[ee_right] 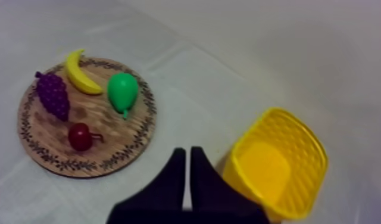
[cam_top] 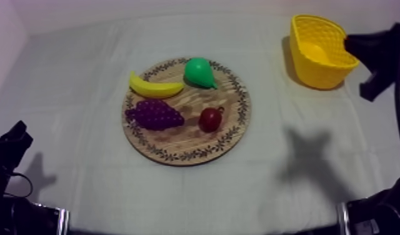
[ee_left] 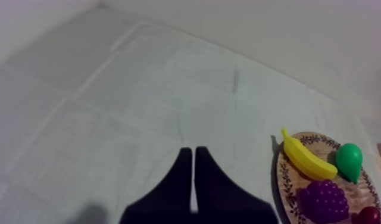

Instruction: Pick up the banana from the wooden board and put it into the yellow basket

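Banana on the board, lying flat on the upper-left part in the top view. One end is just beside the pear, and the grapes are just below it. Red fruit is on the board's lower-right part, apart from the banana. Basket stands at the table's upper right on the cloth, well apart from the board.

Right gripper: fingers together in a narrow wedge, closed on nothing. It hangs over bare cloth between board and basket, just beside the basket's wall. Banana is well apart from it, on the far side of the board from the fingers, past the pear and red fruit. In the top view the right arm comes in at the upper right with its dark front end at the basket's right rim; cannot tell if it touches.

Left gripper: fingers pressed together, holding nothing, over bare cloth. The board is off to one side of it. Banana lies along the board's edge that faces that cloth, well apart from the fingers. In the top view the left arm sits low at the left edge, well apart from the board.
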`<control>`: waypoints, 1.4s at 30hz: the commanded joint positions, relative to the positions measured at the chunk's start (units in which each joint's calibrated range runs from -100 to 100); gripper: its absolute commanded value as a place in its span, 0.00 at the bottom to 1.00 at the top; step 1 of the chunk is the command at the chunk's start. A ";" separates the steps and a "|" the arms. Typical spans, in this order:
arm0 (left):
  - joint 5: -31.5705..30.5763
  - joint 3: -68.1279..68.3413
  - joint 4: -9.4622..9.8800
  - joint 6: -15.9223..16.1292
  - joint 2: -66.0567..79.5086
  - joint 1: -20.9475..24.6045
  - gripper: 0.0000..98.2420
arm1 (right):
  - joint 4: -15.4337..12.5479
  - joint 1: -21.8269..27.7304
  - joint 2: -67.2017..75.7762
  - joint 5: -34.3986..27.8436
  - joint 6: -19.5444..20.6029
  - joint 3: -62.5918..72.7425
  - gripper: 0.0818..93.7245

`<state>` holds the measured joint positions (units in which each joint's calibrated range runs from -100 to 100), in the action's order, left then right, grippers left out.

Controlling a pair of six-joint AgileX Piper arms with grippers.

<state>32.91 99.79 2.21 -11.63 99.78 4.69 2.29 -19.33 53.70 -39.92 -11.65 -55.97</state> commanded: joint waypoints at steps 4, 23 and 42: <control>-0.01 -0.01 -0.03 -0.02 0.05 -0.02 0.00 | -0.95 -4.30 -16.86 1.34 -2.13 9.99 0.01; -0.01 -0.01 -0.03 -0.02 0.05 -0.02 0.00 | -1.69 -11.61 -58.59 -9.53 -8.32 53.20 0.01; -0.01 -0.01 -0.03 -0.02 0.05 -0.02 0.00 | 0.95 -15.49 -79.46 -10.05 -7.48 63.80 0.01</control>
<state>32.91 99.79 2.21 -11.63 99.78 4.69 3.38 -34.80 -25.66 -49.44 -18.98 7.96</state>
